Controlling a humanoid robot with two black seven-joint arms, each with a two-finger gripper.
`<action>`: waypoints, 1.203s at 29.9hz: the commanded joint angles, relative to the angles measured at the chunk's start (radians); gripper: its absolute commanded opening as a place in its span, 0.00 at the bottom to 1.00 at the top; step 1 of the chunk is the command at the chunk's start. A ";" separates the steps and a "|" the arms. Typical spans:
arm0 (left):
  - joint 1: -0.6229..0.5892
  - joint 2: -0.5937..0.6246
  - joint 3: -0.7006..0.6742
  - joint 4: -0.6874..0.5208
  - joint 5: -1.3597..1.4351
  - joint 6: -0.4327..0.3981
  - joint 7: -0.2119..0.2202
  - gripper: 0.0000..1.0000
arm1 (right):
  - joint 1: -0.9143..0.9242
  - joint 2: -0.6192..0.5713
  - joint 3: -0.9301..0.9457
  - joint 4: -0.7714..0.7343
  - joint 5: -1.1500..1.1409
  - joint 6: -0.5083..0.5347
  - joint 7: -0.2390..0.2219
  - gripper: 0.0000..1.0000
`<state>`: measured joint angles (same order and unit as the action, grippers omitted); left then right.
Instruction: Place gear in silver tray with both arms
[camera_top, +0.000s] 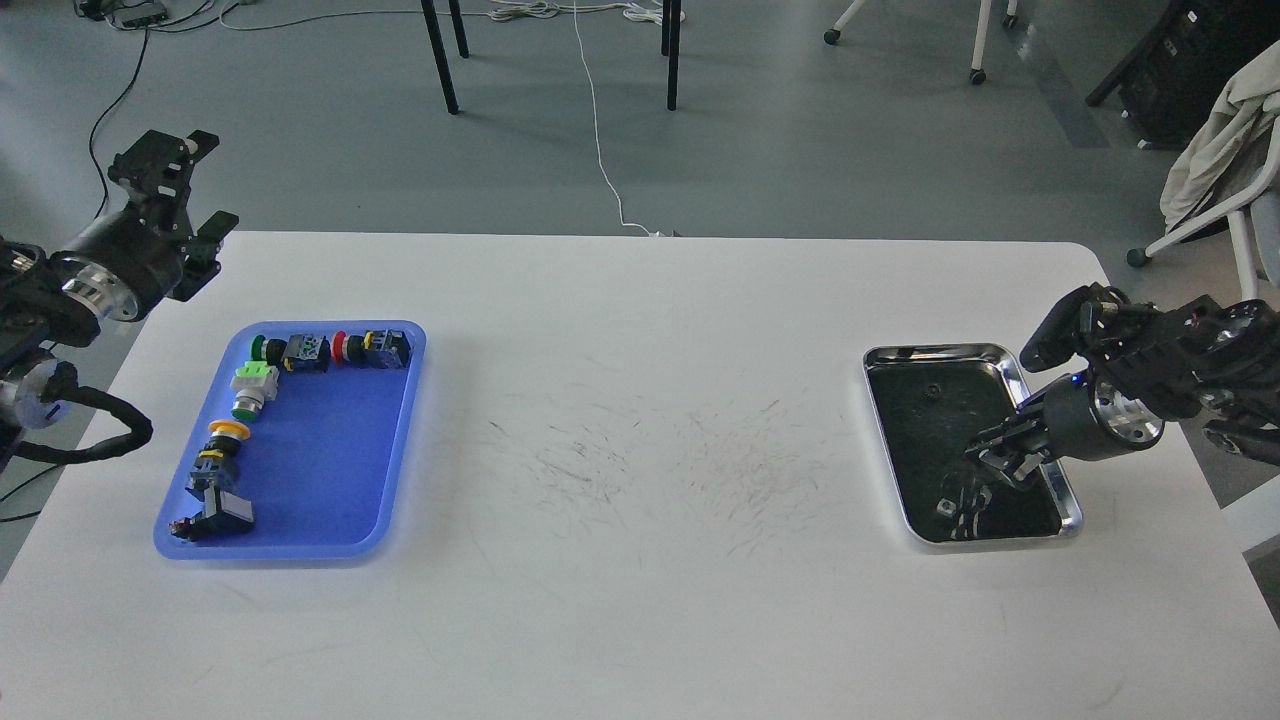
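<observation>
Head view: right gripper (1000, 455) low inside the silver tray (1070, 500), its finger spread unclear; release gently, then lift straight up.

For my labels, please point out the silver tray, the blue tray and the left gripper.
silver tray (884, 400): head view, dark bottom.
blue tray (330, 470): head view, bare floor.
left gripper (205, 190): head view, between its fingers.

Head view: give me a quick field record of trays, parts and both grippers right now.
silver tray: right side of table, small item near its near end
blue tray: left side, push-button parts along its far and left edges
left gripper: raised beyond table's left corner, fingers apart, empty
right gripper: low over silver tray's near end; jaw state unclear
table: white, scuffed in middle
</observation>
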<state>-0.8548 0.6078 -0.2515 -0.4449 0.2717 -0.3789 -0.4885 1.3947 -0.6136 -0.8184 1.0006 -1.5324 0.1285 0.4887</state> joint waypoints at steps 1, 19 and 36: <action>0.000 0.000 0.000 0.000 0.000 0.000 0.000 0.98 | 0.004 0.002 0.007 0.006 0.005 -0.001 0.000 0.20; 0.008 0.003 0.000 0.000 0.001 0.003 0.000 0.98 | 0.007 -0.008 0.080 -0.002 0.026 -0.010 0.000 0.72; 0.028 0.081 0.005 -0.009 0.007 -0.083 0.000 0.98 | -0.022 -0.097 0.472 0.000 0.443 0.002 0.000 0.88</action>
<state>-0.8289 0.6708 -0.2481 -0.4535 0.2765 -0.4362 -0.4886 1.3783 -0.6940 -0.3850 0.9998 -1.1559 0.1326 0.4885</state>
